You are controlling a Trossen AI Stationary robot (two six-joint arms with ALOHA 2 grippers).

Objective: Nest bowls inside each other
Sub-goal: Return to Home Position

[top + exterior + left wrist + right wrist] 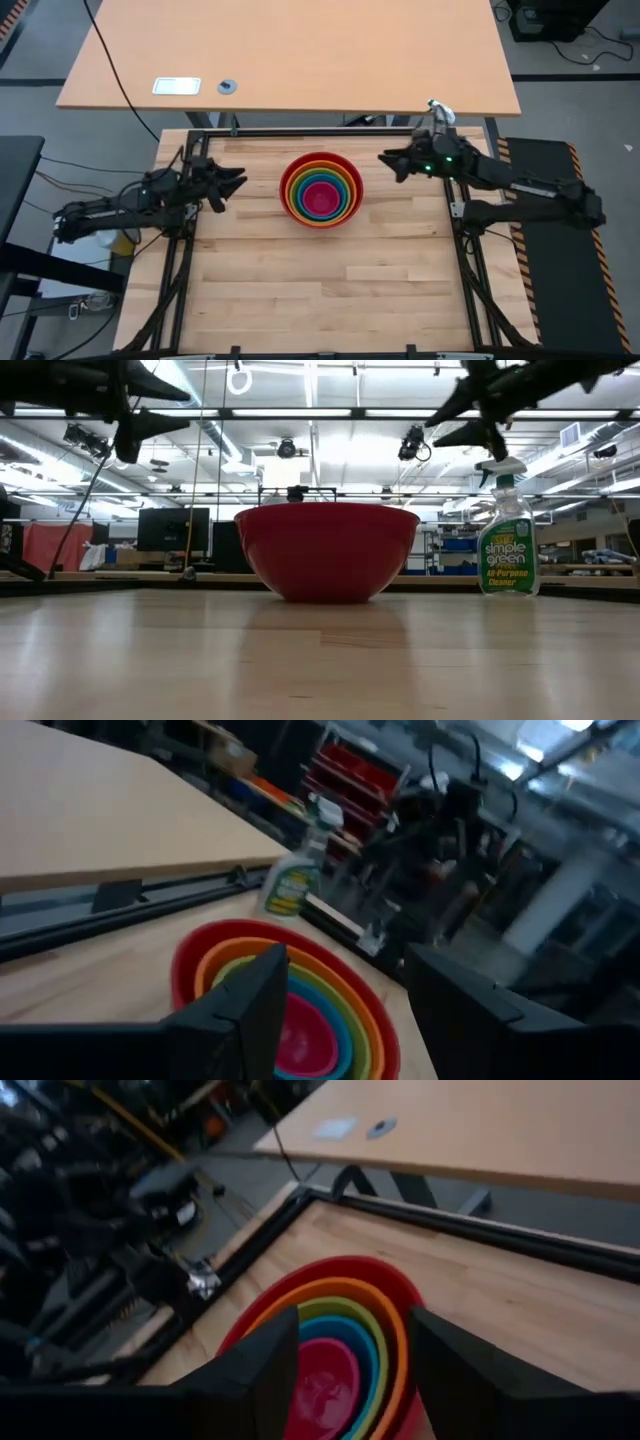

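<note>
The bowls stand nested in one stack at the middle of the wooden table. The red bowl [321, 190] is outermost, then orange, lime green and blue, and the pink bowl [321, 201] is innermost. The red bowl rests on its base [326, 596] on the table. My left gripper [240, 182] hangs open above the table to the left of the stack and holds nothing; the left wrist view shows the gripper [345, 995] with the bowls beyond its fingers. My right gripper [386, 163] hangs open to the stack's far right and also holds nothing. The right wrist view shows the bowls beyond this gripper's fingers.
A clear spray bottle [506, 540] with greenish liquid stands at the table's far right corner [440, 112], close behind my right arm. Black frame rails [300, 132] run round the table. A larger desk [300, 50] lies beyond the far edge. Bare wood lies between the bowls and the near edge.
</note>
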